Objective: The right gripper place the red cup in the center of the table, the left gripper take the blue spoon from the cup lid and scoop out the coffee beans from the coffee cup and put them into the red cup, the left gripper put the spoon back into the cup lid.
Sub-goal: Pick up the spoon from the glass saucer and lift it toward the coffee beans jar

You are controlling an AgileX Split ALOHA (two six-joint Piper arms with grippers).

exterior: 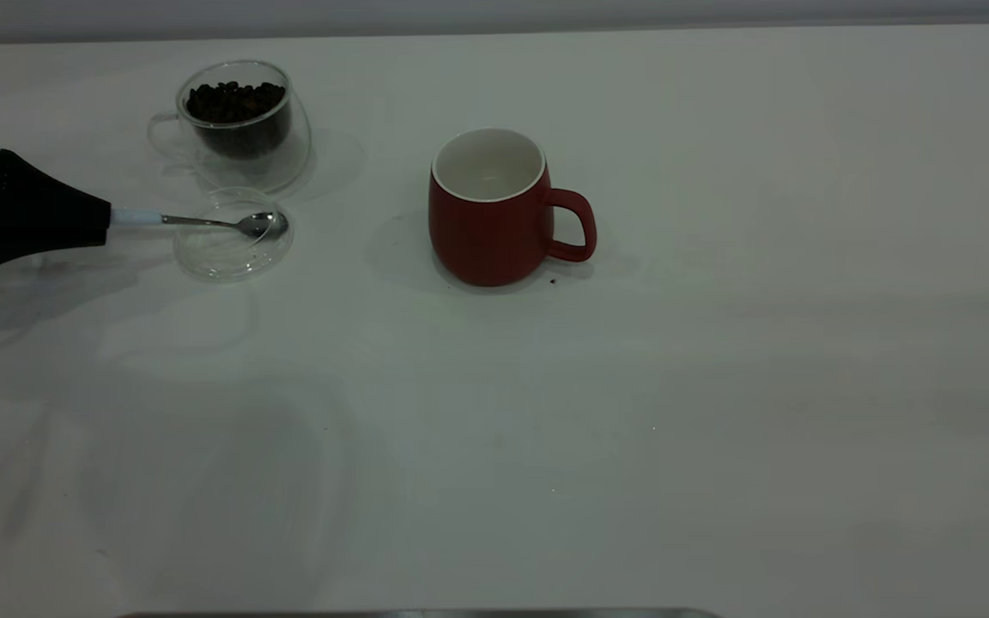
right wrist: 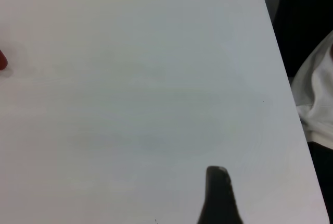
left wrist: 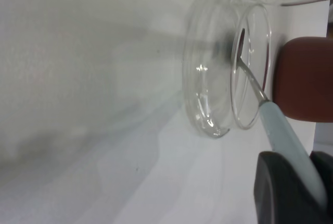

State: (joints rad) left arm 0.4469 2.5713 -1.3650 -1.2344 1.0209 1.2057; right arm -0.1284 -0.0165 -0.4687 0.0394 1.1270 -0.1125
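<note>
The red cup [exterior: 490, 232] stands upright in the middle of the white table [exterior: 675, 412], handle toward the right, white inside empty. It also shows in the left wrist view [left wrist: 304, 78]. The clear coffee cup [exterior: 288, 159] with coffee beans [exterior: 234, 101] stands at the back left. The cup lid [exterior: 220, 262] lies just in front of it. My left gripper [exterior: 108, 221] is shut on the blue spoon's [exterior: 203, 221] pale handle [left wrist: 281, 130]; the metal bowl is over the lid [left wrist: 208, 88]. My right gripper [right wrist: 217, 182] shows as one dark tip over bare table.
A small dark crumb [exterior: 553, 280] lies beside the red cup's base. A sliver of red [right wrist: 2, 60] shows far off in the right wrist view. That view also shows the table's edge, with dark and white cloth [right wrist: 312, 104] beyond it.
</note>
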